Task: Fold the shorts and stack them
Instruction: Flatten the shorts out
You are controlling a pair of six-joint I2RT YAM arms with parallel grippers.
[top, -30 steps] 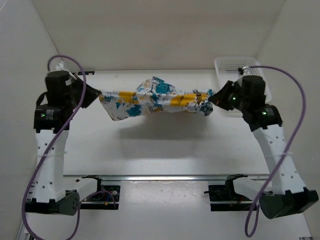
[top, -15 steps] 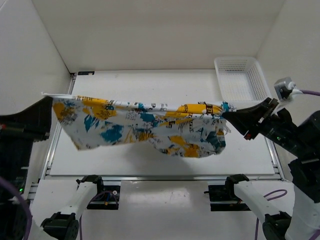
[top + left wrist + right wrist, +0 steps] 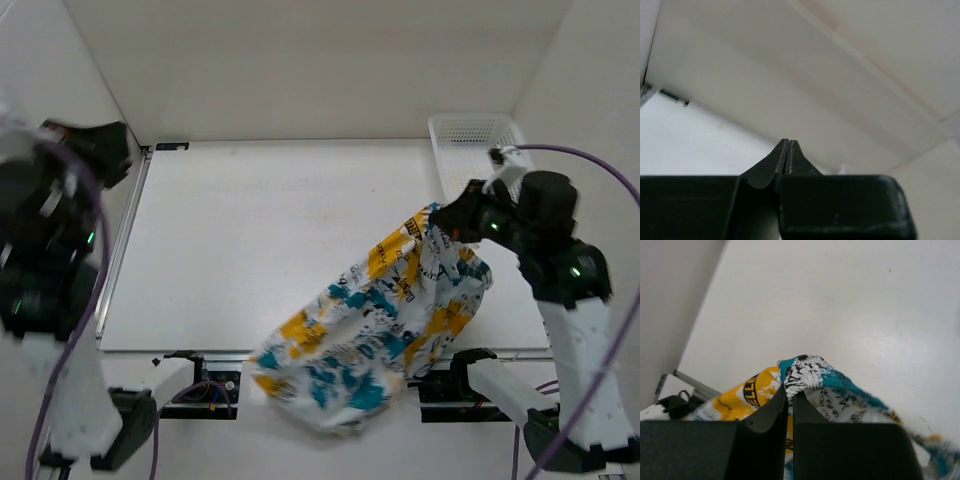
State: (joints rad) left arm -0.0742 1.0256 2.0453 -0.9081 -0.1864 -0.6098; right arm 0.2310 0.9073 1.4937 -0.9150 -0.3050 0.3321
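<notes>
One pair of shorts (image 3: pixel 385 325), white with teal, yellow and black print, hangs from my right gripper (image 3: pixel 438 220) and trails down left past the table's front edge. In the right wrist view the right gripper (image 3: pixel 790 391) is shut on a bunched elastic edge of the shorts (image 3: pixel 807 371), held above the table. My left gripper (image 3: pixel 105 150) is raised at the far left, blurred, well apart from the shorts. In the left wrist view the left gripper (image 3: pixel 788 142) is shut with nothing between its fingers and faces the white wall.
A white plastic mesh basket (image 3: pixel 470 150) stands at the back right corner of the white table (image 3: pixel 270 230), just behind the right arm. White walls close in the back and both sides. The arm mounts and a metal rail (image 3: pixel 320 355) run along the near edge.
The shorts were stretched between both grippers. The left gripper has let go and swung away to the far left. The shorts have dropped and now hang from the right gripper alone.
</notes>
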